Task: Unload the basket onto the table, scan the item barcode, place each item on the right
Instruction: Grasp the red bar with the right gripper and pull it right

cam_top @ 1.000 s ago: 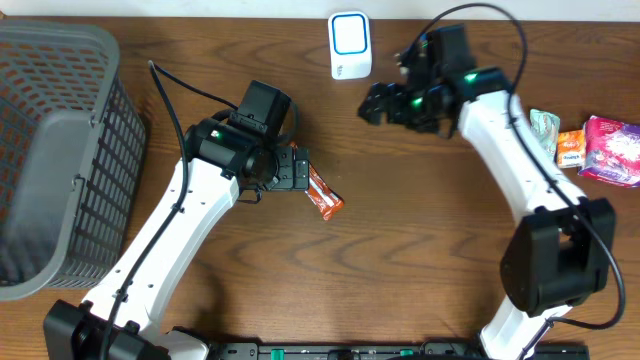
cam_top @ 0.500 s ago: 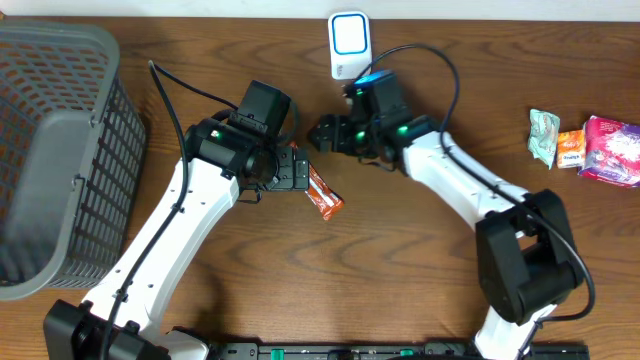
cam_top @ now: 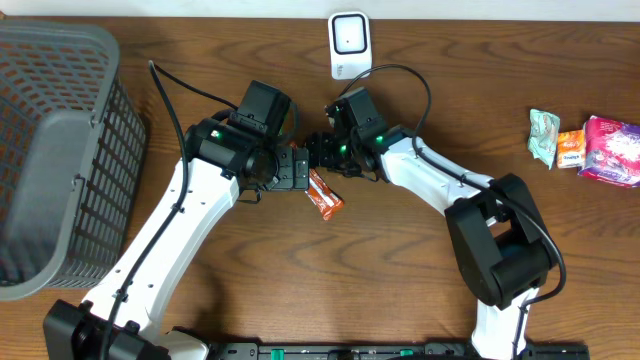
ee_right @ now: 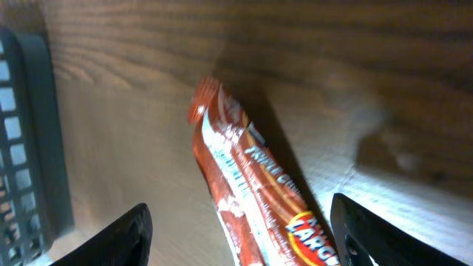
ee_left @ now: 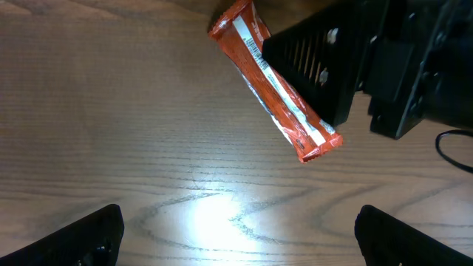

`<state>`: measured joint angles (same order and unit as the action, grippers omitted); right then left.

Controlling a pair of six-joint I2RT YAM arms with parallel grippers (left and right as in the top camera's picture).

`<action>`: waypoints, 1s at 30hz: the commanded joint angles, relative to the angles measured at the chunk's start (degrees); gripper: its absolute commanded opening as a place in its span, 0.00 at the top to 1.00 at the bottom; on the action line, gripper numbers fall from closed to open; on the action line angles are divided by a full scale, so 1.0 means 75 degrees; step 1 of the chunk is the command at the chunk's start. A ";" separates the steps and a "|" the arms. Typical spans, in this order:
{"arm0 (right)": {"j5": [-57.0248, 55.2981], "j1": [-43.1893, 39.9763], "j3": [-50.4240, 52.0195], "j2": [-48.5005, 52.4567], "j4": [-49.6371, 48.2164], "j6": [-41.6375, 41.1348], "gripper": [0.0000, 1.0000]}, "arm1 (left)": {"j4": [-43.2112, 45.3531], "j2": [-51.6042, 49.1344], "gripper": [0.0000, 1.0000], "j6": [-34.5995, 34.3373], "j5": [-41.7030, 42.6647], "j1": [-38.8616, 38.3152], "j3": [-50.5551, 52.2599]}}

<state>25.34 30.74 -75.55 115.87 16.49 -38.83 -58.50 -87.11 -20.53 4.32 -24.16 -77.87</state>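
An orange snack bar [cam_top: 326,196] lies flat on the wooden table, its barcode strip [ee_left: 255,49] facing up. My left gripper [cam_top: 301,170] hovers just left of the bar, wide open and empty. In the left wrist view the bar [ee_left: 277,92] lies ahead of the fingertips [ee_left: 89,236]. My right gripper [cam_top: 318,152] hangs over the bar's upper end. It is open, with the bar [ee_right: 251,192] between its fingers [ee_right: 126,236] and a gap on each side. The white scanner [cam_top: 350,43] stands at the table's far edge.
A grey mesh basket [cam_top: 50,150] fills the left side. A green packet [cam_top: 544,136], a small orange packet [cam_top: 571,148] and a pink packet [cam_top: 612,149] lie at the far right. The right gripper's black body [ee_left: 355,66] crowds the left gripper's view.
The right arm has swung left from near the scanner down to the bar, and its jaws have narrowed somewhat. The left arm and the bar have not moved.
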 commanded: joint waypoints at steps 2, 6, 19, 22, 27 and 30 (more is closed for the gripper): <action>0.0580 0.0160 0.0038 0.0306 0.0227 -0.0093 0.32 | -0.0023 -0.0047 0.00 0.0096 -0.0067 -0.0003 -0.0003; 0.0463 0.0166 0.0041 0.0338 0.0405 -0.0067 0.37 | -0.0023 -0.0047 0.00 0.0096 -0.0070 -0.0003 -0.0003; -0.0822 0.0446 0.0041 0.0411 0.1233 -0.0076 0.53 | -0.0023 -0.0047 0.00 0.0096 -0.0070 -0.0003 -0.0003; -0.1274 0.0498 0.0041 0.0411 0.1422 -0.0227 0.59 | -0.0023 -0.0047 0.00 0.0096 -0.0070 -0.0003 -0.0003; -0.1478 0.0501 0.0041 0.0411 0.1527 -0.0338 0.90 | -0.0023 -0.0047 0.00 0.0096 -0.0067 -0.0003 -0.0003; -0.1480 0.0501 0.0041 0.0411 0.1559 -0.0338 0.98 | -0.0023 -0.0047 0.00 0.0096 -0.0067 -0.0003 -0.0003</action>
<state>17.98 34.04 -75.81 118.06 27.38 -41.04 -58.50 -87.13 -20.53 4.32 -24.16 -77.87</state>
